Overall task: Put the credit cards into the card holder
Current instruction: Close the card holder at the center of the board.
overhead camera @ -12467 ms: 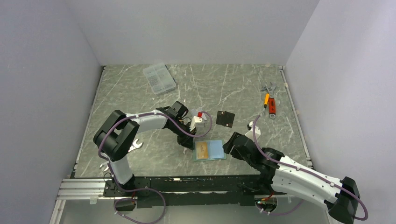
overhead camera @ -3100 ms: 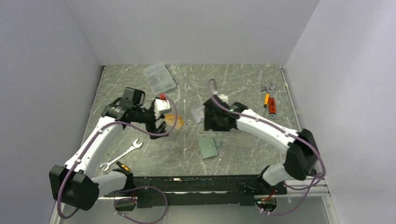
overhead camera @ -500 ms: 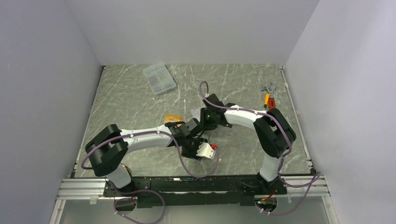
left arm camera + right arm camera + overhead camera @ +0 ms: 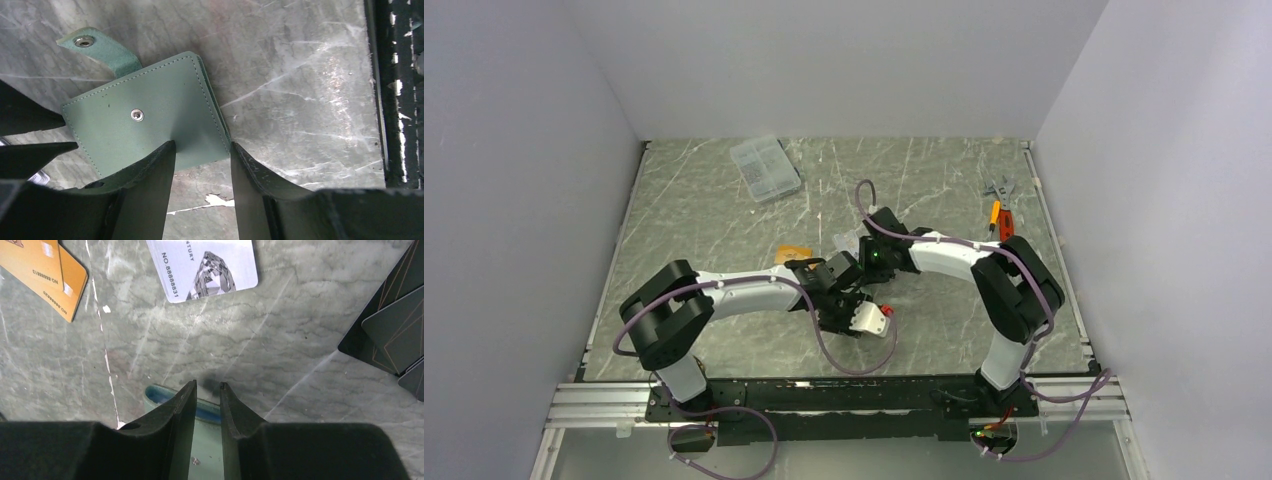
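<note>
Grey-green card holder (image 4: 145,122), folded flat.
Left gripper (image 4: 202,146) gapes astride its edge; right gripper (image 4: 208,385) nearly closed at its rim, grip unclear.

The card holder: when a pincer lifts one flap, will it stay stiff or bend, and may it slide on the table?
Probably floppy: the card holder looks like thin stitched leather, and its snap tab already lies bent. Likely light and flat, so it should not roll or tip. It may slide on the smooth glossy table if pushed.
</note>
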Robot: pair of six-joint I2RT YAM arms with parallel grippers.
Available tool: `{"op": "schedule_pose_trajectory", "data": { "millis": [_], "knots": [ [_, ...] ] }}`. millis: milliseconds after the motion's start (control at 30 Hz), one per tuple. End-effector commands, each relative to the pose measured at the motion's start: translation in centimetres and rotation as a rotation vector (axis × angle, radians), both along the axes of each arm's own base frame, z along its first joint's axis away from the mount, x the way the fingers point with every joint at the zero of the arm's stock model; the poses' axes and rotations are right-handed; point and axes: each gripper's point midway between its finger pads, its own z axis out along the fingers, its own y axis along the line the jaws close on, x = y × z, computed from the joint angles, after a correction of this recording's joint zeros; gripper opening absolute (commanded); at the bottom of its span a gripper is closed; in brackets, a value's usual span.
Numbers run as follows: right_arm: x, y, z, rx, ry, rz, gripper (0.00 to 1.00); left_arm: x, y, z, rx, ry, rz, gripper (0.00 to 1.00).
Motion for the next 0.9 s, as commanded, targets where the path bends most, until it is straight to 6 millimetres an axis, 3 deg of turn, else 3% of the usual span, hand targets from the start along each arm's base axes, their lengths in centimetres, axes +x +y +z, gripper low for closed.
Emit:
{"op": "schedule_pose_trajectory", "data": {
  "millis": [0, 233, 367, 633, 733, 867],
  "knots": [
    [0.3, -0.7, 0.9, -0.005, -0.042, -0.028, 0.26, 1.3, -0.5, 0.3, -0.007, -0.024, 0.005, 0.49],
    [0.7, -1.2, 1.7, -0.023, -0.056, -0.044, 0.26, 2.0, -0.5, 0.8, -0.018, -0.030, 0.026, 0.48],
    [0.7, -1.8, 1.9, -0.039, -0.056, -0.054, 0.26, 2.7, -0.5, 1.4, -0.017, -0.040, 0.093, 0.39],
    [0.2, -2.3, 2.0, -0.044, -0.053, -0.072, 0.27, 3.3, -0.8, 2.8, -0.039, -0.046, 0.144, 0.49],
    [0.6, -2.7, 2.5, -0.057, -0.061, -0.085, 0.31, 2.9, -0.9, 3.4, -0.053, -0.029, 0.147, 0.54],
    [1.9, -3.9, 3.7, -0.103, -0.098, -0.128, 0.49, 2.5, -0.7, 4.6, -0.072, -0.024, 0.153, 0.56]
  ]
}}
